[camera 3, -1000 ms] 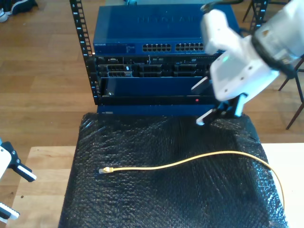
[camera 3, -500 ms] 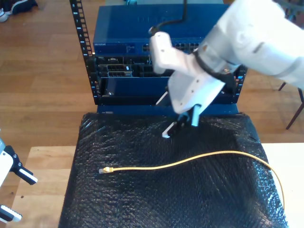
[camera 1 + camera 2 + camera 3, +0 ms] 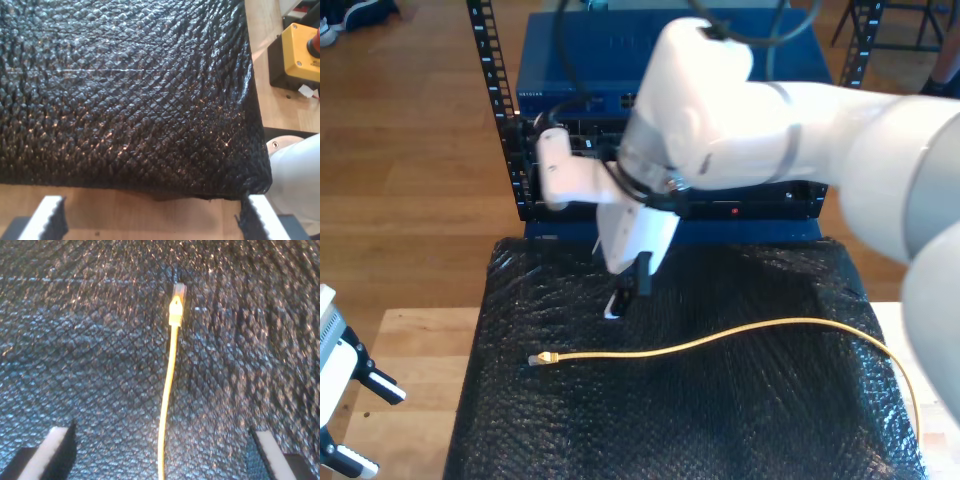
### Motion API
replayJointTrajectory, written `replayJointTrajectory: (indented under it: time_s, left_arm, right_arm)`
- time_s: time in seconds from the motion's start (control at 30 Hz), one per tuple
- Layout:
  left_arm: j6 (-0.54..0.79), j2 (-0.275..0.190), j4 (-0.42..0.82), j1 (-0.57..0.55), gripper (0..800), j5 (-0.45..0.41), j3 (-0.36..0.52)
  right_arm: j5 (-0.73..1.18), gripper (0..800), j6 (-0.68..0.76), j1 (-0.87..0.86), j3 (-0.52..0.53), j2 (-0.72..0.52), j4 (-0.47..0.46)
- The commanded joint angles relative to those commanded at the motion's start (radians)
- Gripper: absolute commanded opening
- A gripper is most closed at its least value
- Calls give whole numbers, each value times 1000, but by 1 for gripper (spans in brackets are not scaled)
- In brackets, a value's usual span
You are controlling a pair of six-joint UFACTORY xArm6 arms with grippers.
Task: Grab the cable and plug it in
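Swinging across the rack toward the plug, my second gripper (image 3: 160,450) now hangs open above the cable (image 3: 169,385), plug ahead, cable's length running between the jaws; my first gripper (image 3: 150,220) open, farther off

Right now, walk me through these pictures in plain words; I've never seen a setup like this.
These are two robot arms, each ending in a two-fingered gripper with a small camera on it. One picture comes from a camera off the arms; the other two look along the grippers. My second gripper, on the big white arm, hangs open above the black bubble-wrap mat, and its camera looks straight down at the yellow cable and its clear plug. My first gripper waits open at the exterior view's lower left, by the mat's edge. The cable lies loose on the mat; nothing is held. Behind the mat stands a blue network switch in a rack, with rows of ports.
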Motion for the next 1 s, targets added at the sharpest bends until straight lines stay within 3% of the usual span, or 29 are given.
replayJointTrajectory:
  time_s: [0.7, 1.0]
  left_arm:
    - [-18, 2, -9, -11, 800, -9, 11]
    - [-18, 5, -9, -12, 800, -11, 15]
  right_arm:
    - [-86, 774, 290, 124, -77, 213, -236]
    - [-120, 768, 358, 147, -94, 258, -252]
